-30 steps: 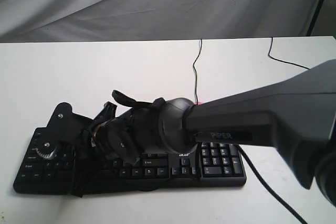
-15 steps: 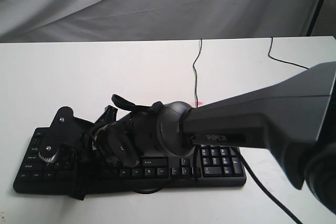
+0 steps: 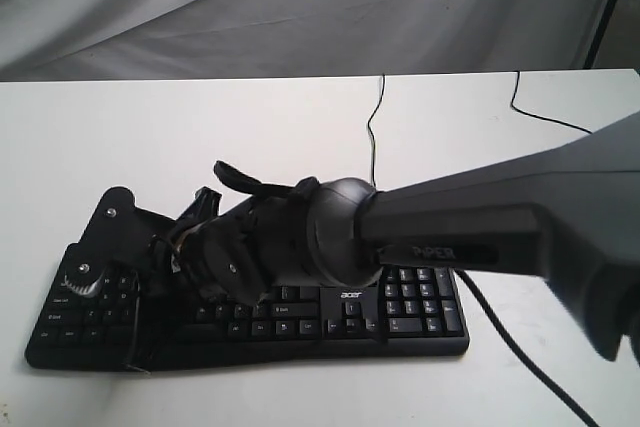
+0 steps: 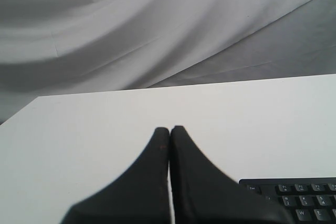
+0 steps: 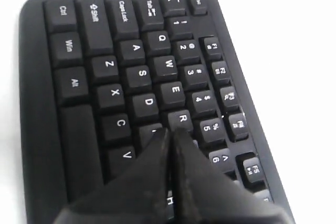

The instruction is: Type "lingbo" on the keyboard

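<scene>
The black acer keyboard (image 3: 420,312) lies along the front of the white table. My right arm (image 3: 480,217) reaches across it from the right. Its dark wrist (image 3: 250,257) covers the keyboard's left-middle keys. In the right wrist view my right gripper (image 5: 170,132) is shut with nothing between its fingers. Its tips stand over the keyboard (image 5: 89,51) beside the R key (image 5: 182,117), with the H legend showing under them. I cannot tell whether they touch a key. My left gripper (image 4: 169,128) is shut and empty over bare table. The keyboard's Esc corner (image 4: 294,198) lies beside it.
A thin black cable (image 3: 372,137) runs from the keyboard to the table's back edge. A second cable (image 3: 540,112) lies at the back right. A thicker one (image 3: 510,357) trails off the front right. Grey cloth hangs behind, with a stand leg (image 3: 603,7) at the far right.
My right arm's gripper end has risen a little over the keyboard. The keyboard itself has not moved.
</scene>
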You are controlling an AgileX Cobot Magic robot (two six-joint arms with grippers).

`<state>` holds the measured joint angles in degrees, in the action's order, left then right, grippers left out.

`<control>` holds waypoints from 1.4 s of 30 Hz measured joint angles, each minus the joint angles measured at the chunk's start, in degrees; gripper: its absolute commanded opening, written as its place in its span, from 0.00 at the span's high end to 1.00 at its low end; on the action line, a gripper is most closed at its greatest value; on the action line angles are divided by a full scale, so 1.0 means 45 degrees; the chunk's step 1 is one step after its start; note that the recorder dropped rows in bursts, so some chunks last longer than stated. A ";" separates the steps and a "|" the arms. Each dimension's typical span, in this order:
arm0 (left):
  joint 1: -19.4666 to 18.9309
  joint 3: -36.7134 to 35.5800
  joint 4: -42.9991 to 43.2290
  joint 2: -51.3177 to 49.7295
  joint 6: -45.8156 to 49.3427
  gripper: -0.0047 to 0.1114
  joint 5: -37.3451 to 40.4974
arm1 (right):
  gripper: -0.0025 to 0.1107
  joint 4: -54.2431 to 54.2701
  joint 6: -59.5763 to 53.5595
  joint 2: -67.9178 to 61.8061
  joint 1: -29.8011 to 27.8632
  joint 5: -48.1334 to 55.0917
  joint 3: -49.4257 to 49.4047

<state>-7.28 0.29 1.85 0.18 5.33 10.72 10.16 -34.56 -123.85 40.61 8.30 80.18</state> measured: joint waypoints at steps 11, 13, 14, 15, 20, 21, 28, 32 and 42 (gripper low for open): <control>0.0000 0.0000 0.0000 0.0000 0.0000 0.95 0.0000 | 0.98 0.0079 0.0000 0.0665 0.0174 -0.0376 -0.1111; 0.0000 0.0000 0.0000 0.0000 0.0000 0.95 0.0000 | 0.98 0.0079 0.0000 0.0665 0.0261 -0.0442 -0.1111; 0.0000 0.0000 0.0000 0.0000 0.0000 0.95 0.0000 | 0.98 0.0107 0.0000 0.0665 0.0296 -0.0442 -0.1115; 0.0000 0.0000 0.0000 0.0000 0.0000 0.95 0.0000 | 0.98 0.0107 0.0000 0.0665 0.0296 -0.0442 -0.1115; 0.0000 0.0000 0.0000 0.0000 0.0000 0.95 0.0000 | 0.98 0.0107 0.0000 0.0517 0.0296 -0.0570 -0.1115; 0.0000 0.0000 0.0000 0.0000 0.0000 0.95 0.0000 | 0.98 0.0107 0.0000 0.0481 0.0296 -0.0595 -0.1115; 0.0000 0.0000 0.0000 0.0000 0.0000 0.95 0.0000 | 0.98 0.0107 0.0000 0.0450 0.0296 -0.0740 -0.1115; 0.0000 0.0000 0.0000 0.0000 0.0000 0.95 0.0000 | 0.98 0.0107 0.0000 0.0429 0.0296 -0.0740 -0.1115; 0.0000 0.0000 0.0000 0.0000 0.0000 0.95 0.0000 | 0.98 0.0131 0.0000 0.0319 0.0296 -0.0740 -0.1115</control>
<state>-7.28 0.29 1.85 0.18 5.33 10.72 10.75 -34.56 -122.41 41.94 4.97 75.17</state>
